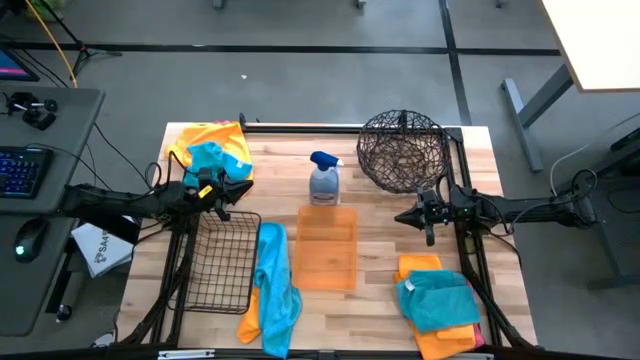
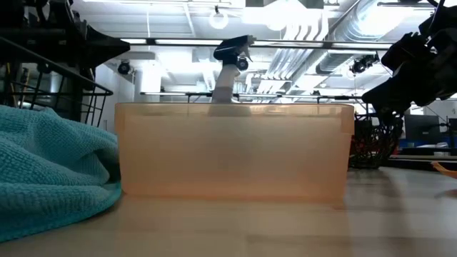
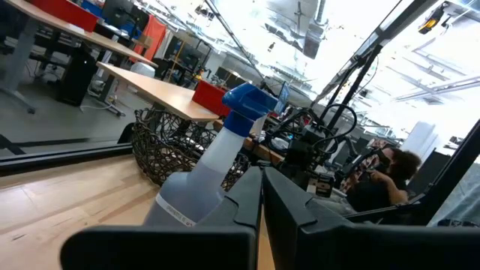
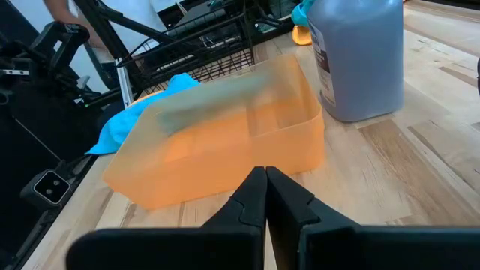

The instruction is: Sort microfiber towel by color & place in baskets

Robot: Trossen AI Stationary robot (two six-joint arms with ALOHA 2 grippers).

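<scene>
My left gripper (image 1: 240, 188) hovers shut beside a heap of yellow and teal towels (image 1: 212, 150) at the table's far left, touching nothing; its shut fingers (image 3: 261, 196) point at the spray bottle. My right gripper (image 1: 404, 216) is shut and empty (image 4: 265, 187), just right of the translucent orange bin (image 1: 327, 247) (image 4: 225, 142). The black wire-grid basket (image 1: 218, 262) sits at the near left. A blue towel (image 1: 276, 285) lies between it and the bin, over an orange towel (image 1: 250, 325). The round wire basket (image 1: 403, 150) stands far right. Orange and teal towels (image 1: 438, 303) are piled near right.
A blue-capped spray bottle (image 1: 324, 180) (image 3: 214, 161) stands on the table between both grippers, just beyond the orange bin. A teal towel (image 2: 50, 171) lies close to the low camera. Bare wood shows right of the bin. A desk with a keyboard (image 1: 22, 170) is off the table's left.
</scene>
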